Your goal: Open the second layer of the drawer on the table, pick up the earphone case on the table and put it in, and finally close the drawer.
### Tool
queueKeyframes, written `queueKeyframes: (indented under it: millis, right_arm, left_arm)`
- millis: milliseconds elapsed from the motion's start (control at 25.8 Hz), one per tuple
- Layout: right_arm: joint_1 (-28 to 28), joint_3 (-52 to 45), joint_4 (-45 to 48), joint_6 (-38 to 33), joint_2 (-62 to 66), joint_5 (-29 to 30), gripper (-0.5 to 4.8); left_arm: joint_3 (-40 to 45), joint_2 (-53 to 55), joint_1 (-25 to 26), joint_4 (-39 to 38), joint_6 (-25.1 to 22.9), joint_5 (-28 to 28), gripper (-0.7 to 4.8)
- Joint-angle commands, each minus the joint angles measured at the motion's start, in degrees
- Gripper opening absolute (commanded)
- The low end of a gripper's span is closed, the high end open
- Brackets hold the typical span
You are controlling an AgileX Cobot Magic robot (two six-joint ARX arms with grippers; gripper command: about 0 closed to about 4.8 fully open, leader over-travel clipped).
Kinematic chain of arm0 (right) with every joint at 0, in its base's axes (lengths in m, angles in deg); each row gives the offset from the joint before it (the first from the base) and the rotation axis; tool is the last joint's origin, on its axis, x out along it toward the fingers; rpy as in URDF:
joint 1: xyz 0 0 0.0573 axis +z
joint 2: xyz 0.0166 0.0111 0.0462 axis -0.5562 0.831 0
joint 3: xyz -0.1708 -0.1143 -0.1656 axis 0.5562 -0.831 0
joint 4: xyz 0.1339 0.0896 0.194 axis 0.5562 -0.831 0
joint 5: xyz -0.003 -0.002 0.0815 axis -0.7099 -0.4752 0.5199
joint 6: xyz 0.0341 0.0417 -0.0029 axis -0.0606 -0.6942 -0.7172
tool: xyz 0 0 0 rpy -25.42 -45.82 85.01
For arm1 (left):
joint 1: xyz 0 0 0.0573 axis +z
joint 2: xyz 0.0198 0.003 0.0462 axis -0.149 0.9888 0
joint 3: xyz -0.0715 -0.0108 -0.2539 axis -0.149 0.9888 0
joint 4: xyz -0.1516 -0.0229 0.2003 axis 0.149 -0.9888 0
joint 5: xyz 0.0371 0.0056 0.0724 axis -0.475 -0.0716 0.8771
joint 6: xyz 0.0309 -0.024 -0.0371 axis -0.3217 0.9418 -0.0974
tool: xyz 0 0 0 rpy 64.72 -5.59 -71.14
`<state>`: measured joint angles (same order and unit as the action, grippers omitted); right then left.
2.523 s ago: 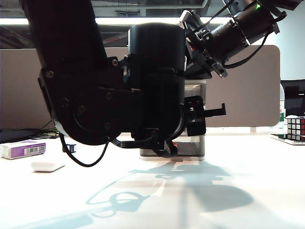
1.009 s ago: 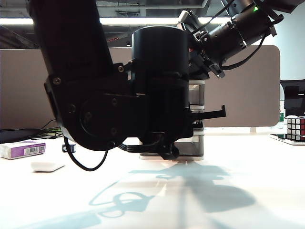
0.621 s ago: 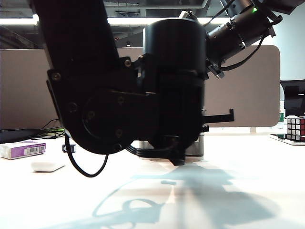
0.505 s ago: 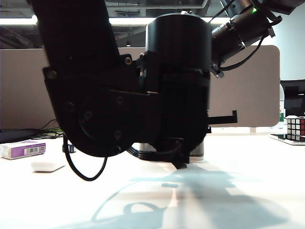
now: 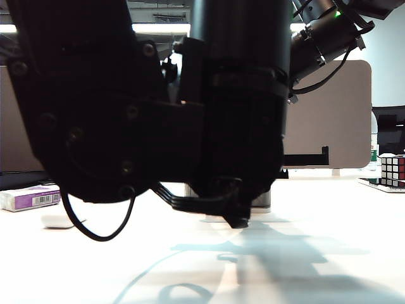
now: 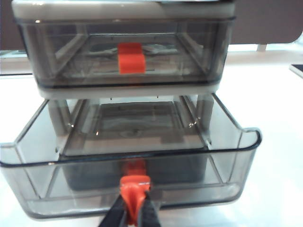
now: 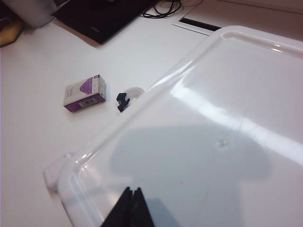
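Note:
In the left wrist view the second layer of the drawer [image 6: 128, 137] stands pulled out under the closed top one [image 6: 123, 52]. It looks empty. My left gripper [image 6: 134, 199] is shut on its red-orange handle [image 6: 135, 182]. In the exterior view my left arm [image 5: 158, 114] fills the frame and hides nearly the whole drawer cabinet [image 5: 261, 201]. The white earphone case [image 5: 54, 221] lies on the table [image 5: 329, 234] at the left, partly behind the arm's cable. My right gripper [image 7: 132, 190] is shut and empty over the cabinet's white top [image 7: 213, 142]. The earphone case [image 7: 52, 174] peeks out past that top's corner.
A white-and-purple box [image 5: 28, 197] [image 7: 84, 93] lies behind the earphone case. A small black clip [image 7: 122, 100] sits near it. A Rubik's cube [image 5: 392, 170] stands at the far right. My right arm [image 5: 323, 35] hangs at the upper right. A dark pad [image 7: 109, 16] lies at the table's far edge.
My left arm has come closer to the exterior camera and now covers more of the cabinet and part of the earphone case. The right arm has kept still.

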<state>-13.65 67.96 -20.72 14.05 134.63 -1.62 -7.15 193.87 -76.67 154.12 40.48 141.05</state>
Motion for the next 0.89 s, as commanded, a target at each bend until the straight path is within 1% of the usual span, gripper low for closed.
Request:
queueKeyframes:
  millis: [39,466,893]
  right_arm:
    - [0.02,-0.42,-2.89,-0.07,0.72,-0.96,-0.05]
    - [0.02,-0.42,-2.91,-0.07,0.81,-0.96,-0.05]
    - [0.09,-0.42,-4.26,-0.07,2.64,-0.07,-0.05]
  left_arm:
    - [0.61,-1.88,-0.83,1.25,-0.98,0.26,-0.06]
    - [0.83,-2.47,-5.14,0.61,-0.98,1.73,-0.06]
    - [0.83,-2.49,-4.63,-0.7,0.76,1.97,-0.02]
